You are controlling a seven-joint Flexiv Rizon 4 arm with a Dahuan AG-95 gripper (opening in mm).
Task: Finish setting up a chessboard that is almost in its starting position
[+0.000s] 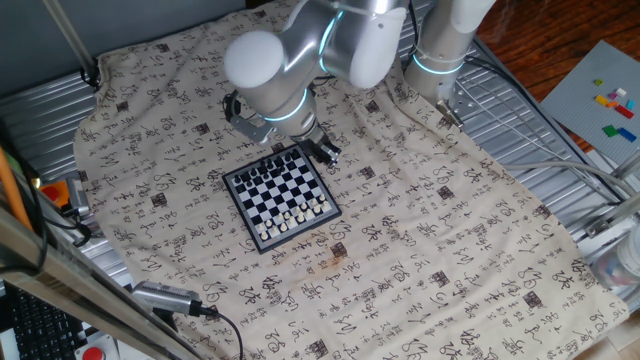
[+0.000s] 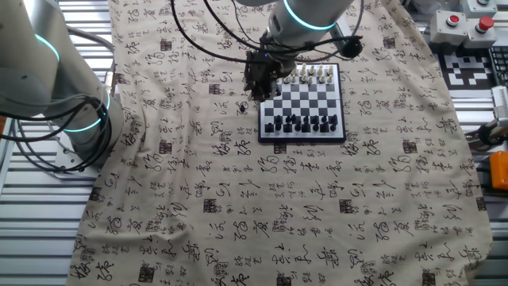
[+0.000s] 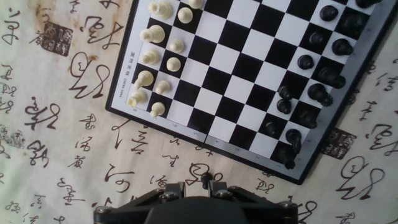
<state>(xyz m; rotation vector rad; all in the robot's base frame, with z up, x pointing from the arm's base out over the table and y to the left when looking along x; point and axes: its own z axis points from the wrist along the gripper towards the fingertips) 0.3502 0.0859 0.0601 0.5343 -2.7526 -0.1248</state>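
Left to right, other fixed view:
- Arm base (image 2: 67, 111) stands far left on the ribbed metal counter (image 2: 32, 199), off the edge of the cloth (image 2: 238, 206). The cloth is printed with dark characters.
- Hand (image 2: 259, 79) hangs from the arm's last link, just off the left edge of the chessboard (image 2: 303, 103), toward its far corner. It is over the cloth, not over the squares.
- The chessboard lies flat on the cloth, right of centre, in the far half.
- White pieces (image 2: 311, 75) line the far side and black pieces (image 2: 305, 123) the near side. The middle squares are bare.
- Red-button box (image 2: 464, 20) and a black-and-white marker card (image 2: 476, 67) sit far right, well apart from the board.

Hand view:
- The white pieces stand in two columns at the board's left end.
- The black pieces are at the right end and sit less evenly than the white ones.
- The board's near edge runs just above the hand.
- Fingers (image 3: 169, 194) show only at the bottom edge, drawn close together. A small dark speck sits between the tips, too small to identify.
- Cannot tell whether the hand is clenched, released, or gripping a piece.
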